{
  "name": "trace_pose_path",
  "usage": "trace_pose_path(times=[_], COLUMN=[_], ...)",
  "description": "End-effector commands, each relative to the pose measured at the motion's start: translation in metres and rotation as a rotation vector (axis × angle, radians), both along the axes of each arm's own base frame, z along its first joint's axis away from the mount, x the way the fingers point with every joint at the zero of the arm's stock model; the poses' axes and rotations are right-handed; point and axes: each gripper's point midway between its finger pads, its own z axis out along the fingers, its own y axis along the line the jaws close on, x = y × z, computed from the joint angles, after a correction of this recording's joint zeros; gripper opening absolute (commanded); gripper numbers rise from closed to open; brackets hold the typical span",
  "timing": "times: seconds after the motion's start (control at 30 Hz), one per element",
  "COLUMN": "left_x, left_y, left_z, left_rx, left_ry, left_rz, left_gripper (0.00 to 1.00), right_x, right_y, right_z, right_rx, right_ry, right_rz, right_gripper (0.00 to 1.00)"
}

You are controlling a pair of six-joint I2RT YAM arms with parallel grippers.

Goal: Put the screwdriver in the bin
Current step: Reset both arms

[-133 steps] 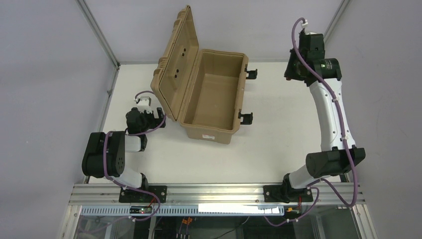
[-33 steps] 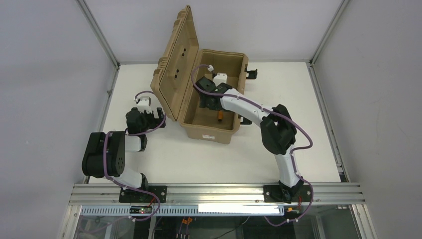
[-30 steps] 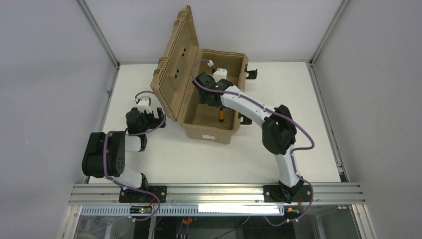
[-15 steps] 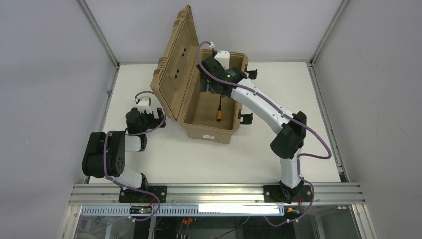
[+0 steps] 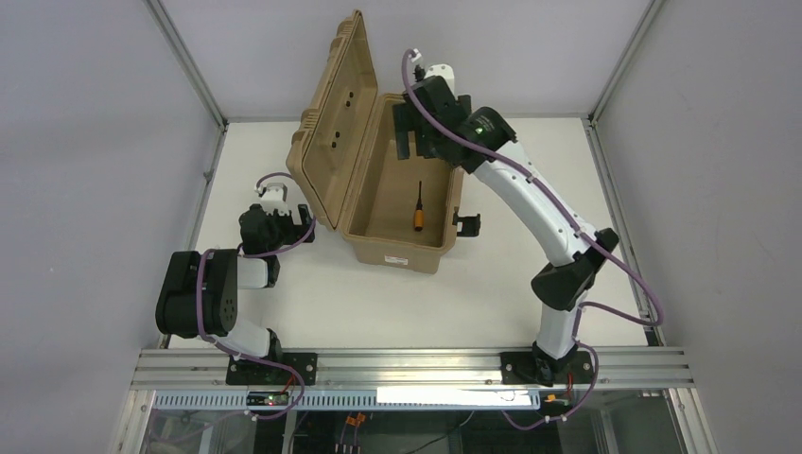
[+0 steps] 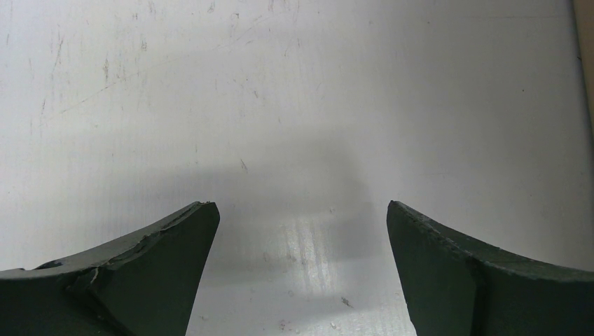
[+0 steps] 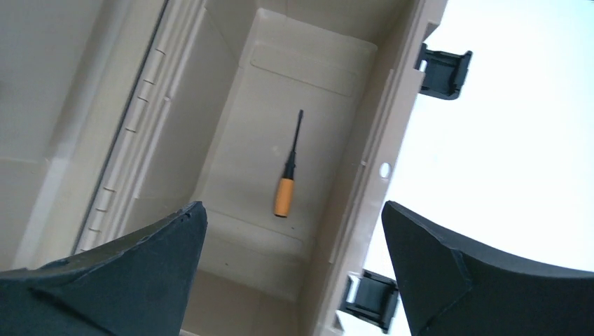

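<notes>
— White table (image 5: 397,303), scuffed and finely scratched, with grey panels (image 5: 95,142) around it on metal posts (image 5: 184,61). Any writing to read?
— Only a small white label (image 5: 395,258) on the front wall of the bin (image 5: 430,263). Its print is too small for me to make out.
— Where is the screwdriver (image 5: 419,206)?
— Flat on the bin's floor, orange handle toward the near end, black shaft pointing to the far end. It lies nearer the latch side than the lid (image 5: 336,113), and nothing touches it.
— And your hands?
— My right gripper (image 7: 293,210) hangs above the far end of the bin, fingers spread wide, holding nothing. My left gripper (image 6: 300,206) is low over bare table, left of the lid, fingers apart too, nothing between them.
— What is hidden?
— From above, my right arm (image 5: 530,199) covers the bin's far right corner, so only the near latch (image 5: 466,224) shows there. The lid stands upright with its outer face turned away. My left wrist view catches a tan sliver at its right edge; I cannot tell which part that is.
</notes>
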Motion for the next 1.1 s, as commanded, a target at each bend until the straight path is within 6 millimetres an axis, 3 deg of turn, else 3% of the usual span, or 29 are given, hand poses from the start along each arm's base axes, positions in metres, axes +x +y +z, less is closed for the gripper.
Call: trace_pose_path(times=[0.0,0.23,0.6,0.83,1.07], left_x=[0.005,0.005,0.005,0.005,0.005], left_y=[0.003,0.003,0.003,0.003,0.003], left_z=[0.017,0.017,0.017,0.017,0.017], left_rx=[0.008,0.008,0.008,0.008,0.009], left_ry=[-0.068,-0.067,-0.067,-0.068,-0.069], left_rz=[-0.004,-0.005,-0.004,-0.005,-0.006], left_gripper=[0.99,0.99,0.99,0.99,0.99], right_x=[-0.014,-0.014,-0.009,-0.004,0.004], right_y=[-0.041,-0.093,-0.192,-0.233,-0.243], right_z=[0.037,0.034,0.034,0.023,0.0], right_rx=[0.012,0.009,0.081,0.118,0.121], right_ry=[-0.032,-0.012,-0.016,0.02,0.096], right_rz=[0.072,0.065,-0.056,-0.122,-0.15], right_gripper=[0.99,0.99,0.99,0.99,0.99])
